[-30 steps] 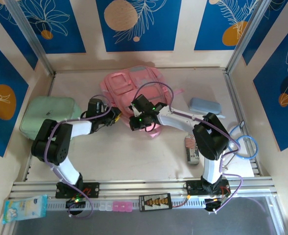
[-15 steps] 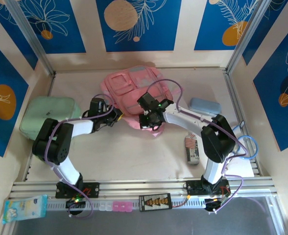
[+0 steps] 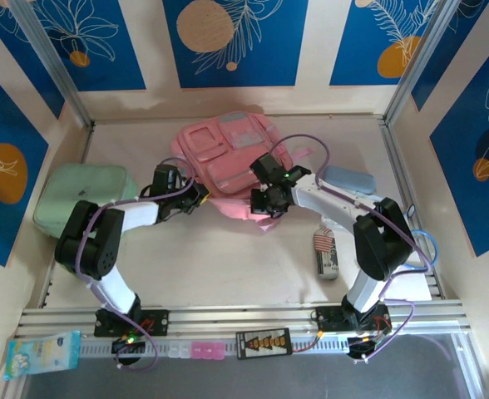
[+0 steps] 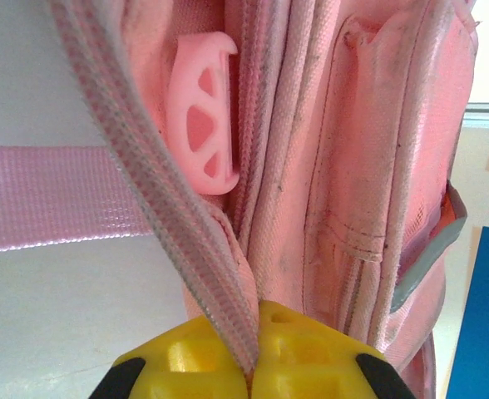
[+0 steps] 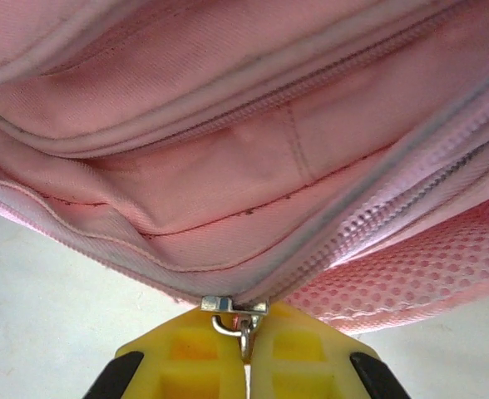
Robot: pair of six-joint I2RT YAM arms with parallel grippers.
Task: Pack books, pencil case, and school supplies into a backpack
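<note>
The pink backpack (image 3: 228,150) lies flat at the back middle of the table. My left gripper (image 3: 200,198) is at its near left edge, shut (image 4: 255,353) on a ribbed pink edge strip (image 4: 170,216) of the backpack (image 4: 377,166). My right gripper (image 3: 261,205) is at the near right edge, shut (image 5: 246,332) on the metal zipper pull (image 5: 243,320) of the backpack (image 5: 228,166). The pale blue pencil case (image 3: 350,179) lies to the right. School supplies, a striped pack (image 3: 323,241) and a grey-white oblong (image 3: 328,264), lie near the right arm. The books are out of view.
A mint-green soft case (image 3: 82,195) lies at the left wall. A pink plastic buckle (image 4: 201,112) hangs beside the held strip. A blue cable loop (image 3: 419,245) sits at the right edge, and a blue tissue pack (image 3: 41,352) lies beyond the front rail.
My right gripper has slid to the right along the backpack's near edge with the zipper pull in it. The left gripper has shut on the edge strip and stayed in place.
</note>
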